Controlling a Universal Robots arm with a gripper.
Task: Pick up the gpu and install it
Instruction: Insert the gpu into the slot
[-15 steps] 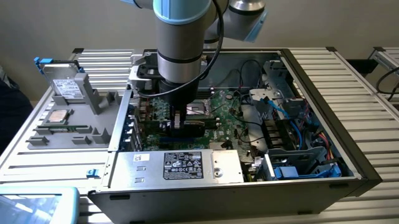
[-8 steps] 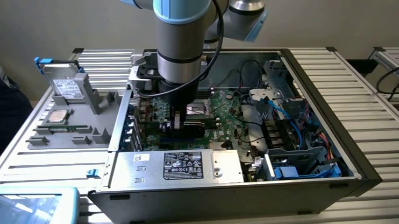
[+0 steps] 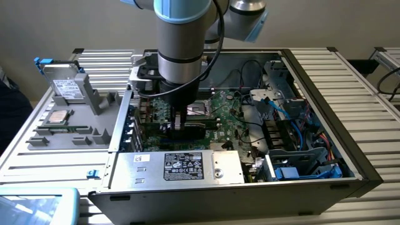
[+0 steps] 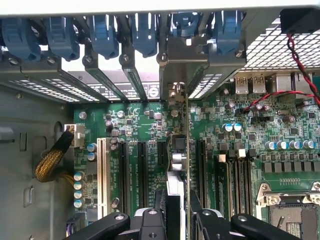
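Green gpu (image 4: 179, 150) on edge in the gripper (image 4: 177, 212), low inside the case (image 3: 350, 180).
Gripper part-closed, its two fingers clamped on the card's upper edge from either side. The card stands upright over the board (image 4: 150, 120), just beside the black slots (image 4: 141, 170), with its silvery bracket (image 4: 175, 60) towards the rear openings under the blue latches (image 4: 145, 32). Whether the lower edge has entered a slot cannot be told. In the exterior view the gripper (image 3: 177, 123) sits deep in the case, near the middle of the board. Likely faults: a slight tilt or sideways offset would set the connector on the slot's lip, and pressing down would then flex the board or chip the contacts. The bracket foot could catch on the rear frame and hold one end high. A narrow grip on a thin edge may let the card pivot.
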